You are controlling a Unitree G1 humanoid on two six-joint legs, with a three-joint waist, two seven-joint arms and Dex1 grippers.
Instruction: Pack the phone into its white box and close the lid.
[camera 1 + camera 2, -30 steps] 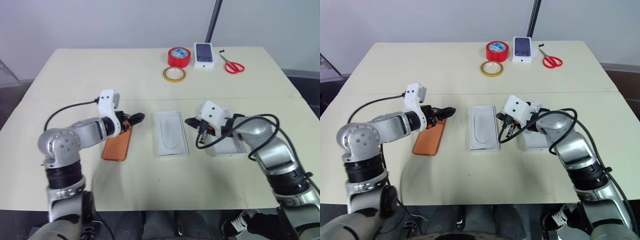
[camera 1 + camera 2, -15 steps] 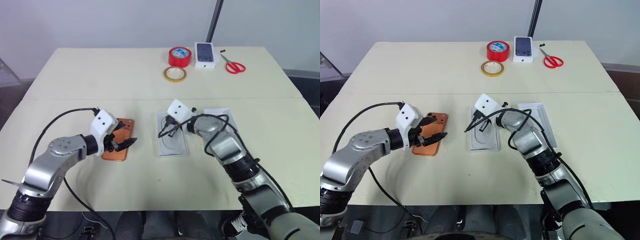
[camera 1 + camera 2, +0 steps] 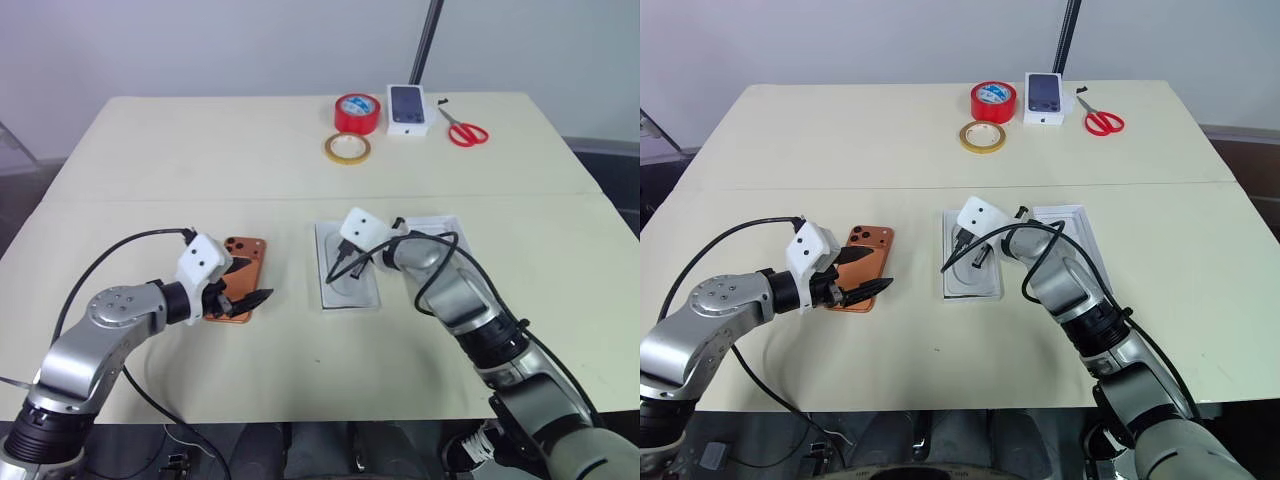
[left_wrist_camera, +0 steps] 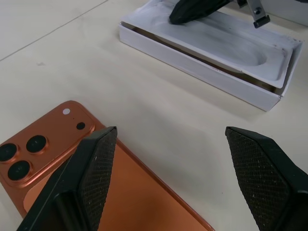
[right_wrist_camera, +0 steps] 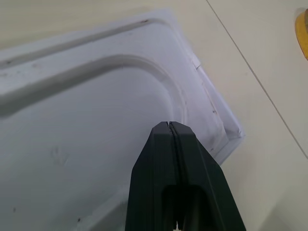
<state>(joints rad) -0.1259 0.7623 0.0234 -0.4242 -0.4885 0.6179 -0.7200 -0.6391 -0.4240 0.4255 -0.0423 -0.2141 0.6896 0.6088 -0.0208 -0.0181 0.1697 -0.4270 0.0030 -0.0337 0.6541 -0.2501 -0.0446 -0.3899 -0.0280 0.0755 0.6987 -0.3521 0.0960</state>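
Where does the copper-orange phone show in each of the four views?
Left eye: phone left of centre, under the left gripper.
Right eye: left of centre, same spot.
Left wrist: lower left, camera lenses showing.
Right wrist: not in it.
Shared landmark: the moulded insert atop the white box.

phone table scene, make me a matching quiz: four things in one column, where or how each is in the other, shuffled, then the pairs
Things:
1. phone
2. right gripper
3. scissors
4. left gripper

States or places:
A. fingers shut, tip over the moulded insert in the white box
B. far edge of the table, right of the small carton
C. camera side up on the table
D. open, one finger over the phone's edge

Pairs: 1-C, 2-A, 3-B, 4-D
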